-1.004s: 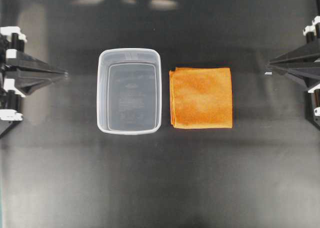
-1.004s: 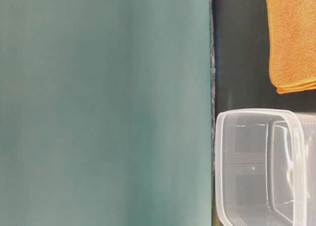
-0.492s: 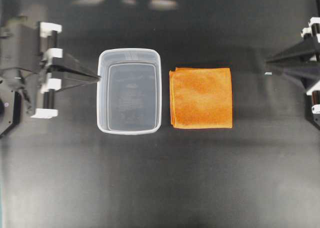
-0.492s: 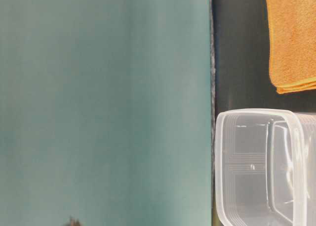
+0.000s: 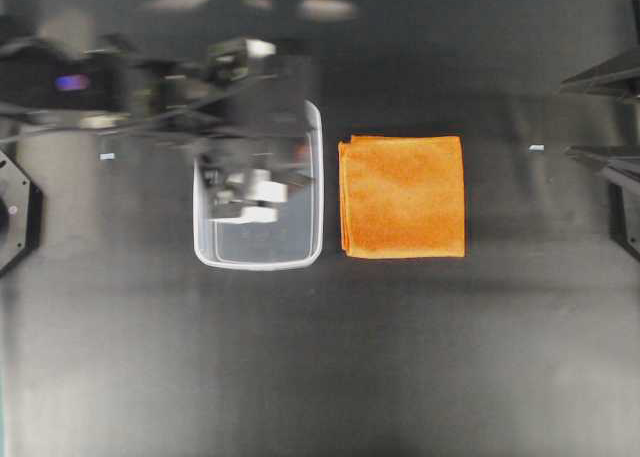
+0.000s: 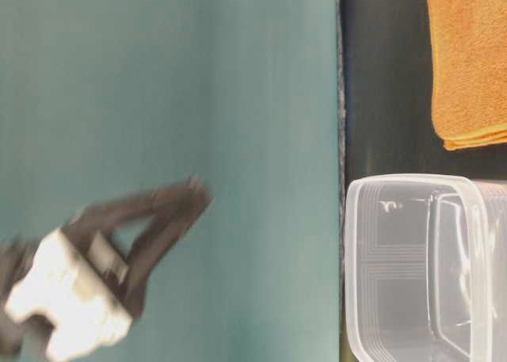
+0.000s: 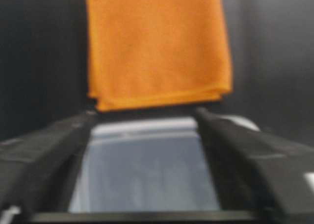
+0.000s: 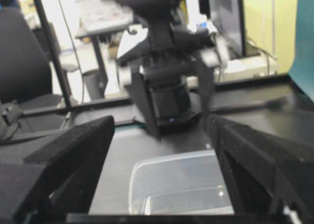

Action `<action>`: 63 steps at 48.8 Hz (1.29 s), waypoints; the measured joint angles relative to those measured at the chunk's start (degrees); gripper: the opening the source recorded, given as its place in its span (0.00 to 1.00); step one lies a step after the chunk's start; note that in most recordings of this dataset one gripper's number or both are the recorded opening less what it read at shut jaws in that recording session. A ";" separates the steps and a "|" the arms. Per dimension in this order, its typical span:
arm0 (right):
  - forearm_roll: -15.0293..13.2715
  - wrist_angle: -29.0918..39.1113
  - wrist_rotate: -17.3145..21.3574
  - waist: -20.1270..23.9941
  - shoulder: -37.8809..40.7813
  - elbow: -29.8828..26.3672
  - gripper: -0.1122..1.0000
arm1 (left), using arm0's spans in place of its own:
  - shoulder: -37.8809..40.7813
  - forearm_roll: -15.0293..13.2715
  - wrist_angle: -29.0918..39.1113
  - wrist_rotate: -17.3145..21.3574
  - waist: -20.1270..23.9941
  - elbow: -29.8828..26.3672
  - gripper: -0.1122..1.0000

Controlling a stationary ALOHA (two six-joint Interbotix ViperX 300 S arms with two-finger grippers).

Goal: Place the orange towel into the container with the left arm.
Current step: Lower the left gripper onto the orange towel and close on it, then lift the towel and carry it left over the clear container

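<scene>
Half a second on and the left arm point(image 5: 150, 102) has swept well in from its edge of the table; it now stretches blurred across the far half of the container point(image 5: 259, 183), where before its tips only reached the tub's outer wall. Left gripper point(image 7: 144, 117) hangs over the tub with its jaws spread wide apart, nothing between them but the tub's pale interior below. Orange towel point(image 7: 157, 46) lies flat just ahead of those jaws, folded square, layered edge toward the tub, apart from both fingers point(image 7: 46, 150). From overhead the towel point(image 5: 402, 196) sits on the black table point(image 5: 320, 357) right beside the container, a thin dark gap between them. Container looks bare inside: clear floor, moulded lines, no cloth in it. The low side view shows the gripper point(image 6: 190, 197) smeared by motion against the teal backdrop point(image 6: 174, 77), raised off the table surface it seems, though the blur makes its height hard to judge. Over on the other side the right gripper point(image 8: 159, 131) has its jaws wide apart too, parked at the table edge, facing the container point(image 8: 179, 187) and the left arm point(image 8: 164, 62) behind it
</scene>
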 measured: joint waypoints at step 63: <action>0.26 2.90 3.60 0.00 -3.08 0.53 0.78 | 37.27 0.00 3.25 2.55 -1.14 -22.94 0.42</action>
